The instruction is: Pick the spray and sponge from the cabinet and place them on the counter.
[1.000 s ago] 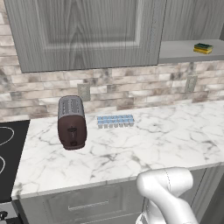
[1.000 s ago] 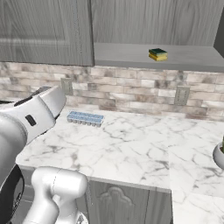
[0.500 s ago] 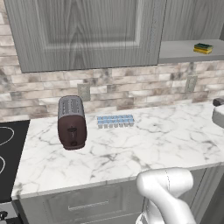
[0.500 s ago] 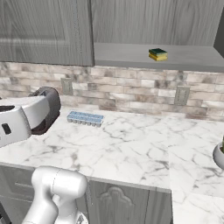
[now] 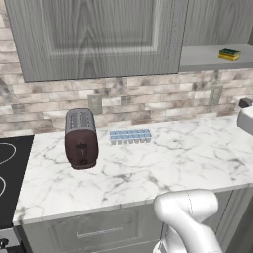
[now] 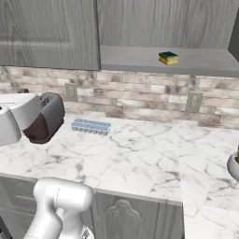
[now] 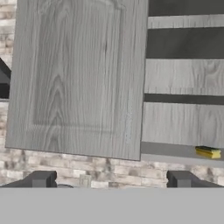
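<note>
The sponge (image 5: 230, 54) (image 6: 168, 58), yellow with a dark green top, lies on the grey inner shelf of the cabinet (image 5: 99, 39), on the side where the door stands open. In the hand view the sponge (image 7: 208, 152) sits low on the right, far beyond my gripper (image 7: 110, 181). The gripper's two dark fingertips (image 7: 41, 179) stand wide apart with nothing between them, facing the shut panelled cabinet door (image 7: 78, 74). The spray is out of view. The white marble counter (image 5: 173, 158) (image 6: 140, 154) runs below the cabinet.
A dark red toaster (image 5: 80, 138) (image 6: 46, 116) and a pale blue ice-cube tray (image 5: 130, 137) (image 6: 91, 126) stand on the counter by the brick wall. A black stovetop (image 5: 10, 173) borders the counter on the left. A round vessel (image 6: 233, 165) sits at the far right.
My arm has swung: its white link has drawn back to the left edge of the right base view, and a piece of it has come in at the right edge of the left base view.
</note>
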You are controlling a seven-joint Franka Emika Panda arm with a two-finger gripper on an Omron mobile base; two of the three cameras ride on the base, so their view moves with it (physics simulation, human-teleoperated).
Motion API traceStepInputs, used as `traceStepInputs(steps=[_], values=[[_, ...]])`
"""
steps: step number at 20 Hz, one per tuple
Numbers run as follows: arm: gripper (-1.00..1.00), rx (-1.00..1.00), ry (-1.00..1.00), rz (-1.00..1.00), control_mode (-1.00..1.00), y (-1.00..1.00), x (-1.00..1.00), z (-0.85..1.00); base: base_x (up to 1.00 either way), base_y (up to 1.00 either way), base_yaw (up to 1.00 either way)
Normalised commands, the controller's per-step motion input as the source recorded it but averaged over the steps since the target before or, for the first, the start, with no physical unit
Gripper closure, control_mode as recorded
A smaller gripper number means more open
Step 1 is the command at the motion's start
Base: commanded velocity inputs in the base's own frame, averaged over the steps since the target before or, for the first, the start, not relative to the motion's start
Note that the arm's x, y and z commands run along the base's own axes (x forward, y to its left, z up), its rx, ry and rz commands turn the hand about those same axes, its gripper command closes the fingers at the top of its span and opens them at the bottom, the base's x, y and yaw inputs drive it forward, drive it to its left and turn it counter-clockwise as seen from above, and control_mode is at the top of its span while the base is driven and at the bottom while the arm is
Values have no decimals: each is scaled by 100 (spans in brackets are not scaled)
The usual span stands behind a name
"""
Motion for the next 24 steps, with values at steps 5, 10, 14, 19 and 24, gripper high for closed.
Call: traceStepInputs(steps=[5, 10, 14, 19, 24], values=[[-100, 0, -5, 0, -100, 0, 0, 14, 0, 0, 0], [-100, 0, 0, -4, -100, 2, 17, 0, 0, 0, 0], [-100, 0, 0, -13, -100, 16, 17, 0, 0, 0, 0], [-100, 0, 0, -14, -100, 23, 25, 0, 0, 0, 0], [-100, 2, 0, -1, -100, 0, 25, 5, 0, 0, 0]])
